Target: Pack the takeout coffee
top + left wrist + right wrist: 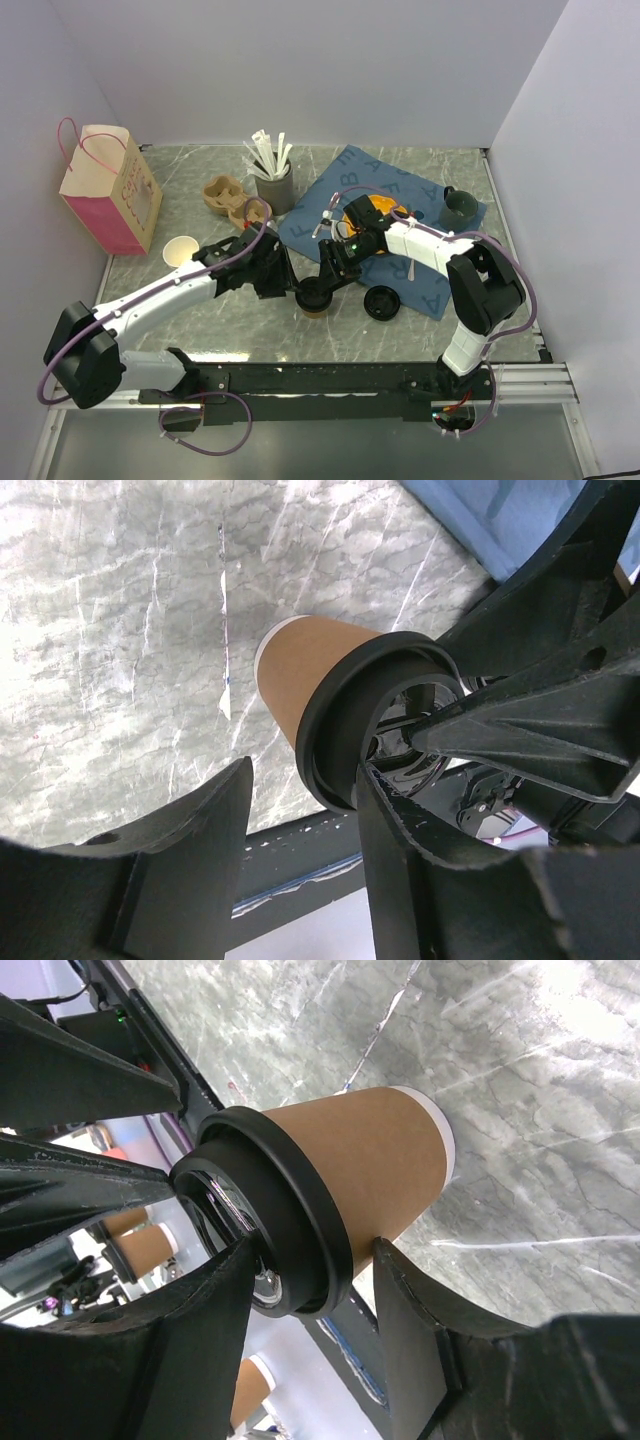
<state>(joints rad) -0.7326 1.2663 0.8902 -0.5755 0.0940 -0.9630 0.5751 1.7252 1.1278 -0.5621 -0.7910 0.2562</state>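
Observation:
The takeout coffee (316, 298), a kraft-brown cup with a black sip lid, stands on the marble table in front of the blue cloth. My right gripper (327, 279) reaches down onto it from the right. In the right wrist view (310, 1260) one finger lies across the lid top and the other presses the cup wall (370, 1160) just under the lid rim. My left gripper (293, 289) is beside the cup on its left. In the left wrist view (300, 800) its jaws stand partly open; one finger is at the lid (345, 730), the other is clear of the cup.
A pink and kraft paper bag (108, 190) stands at the far left. A lidless cup (180, 250), a pulp cup carrier (230, 198) and a grey holder of stirrers (272, 178) are behind my left arm. A loose black lid (383, 302) lies at the front edge of the blue cloth, and a dark mug (458, 207) sits on the cloth (400, 190).

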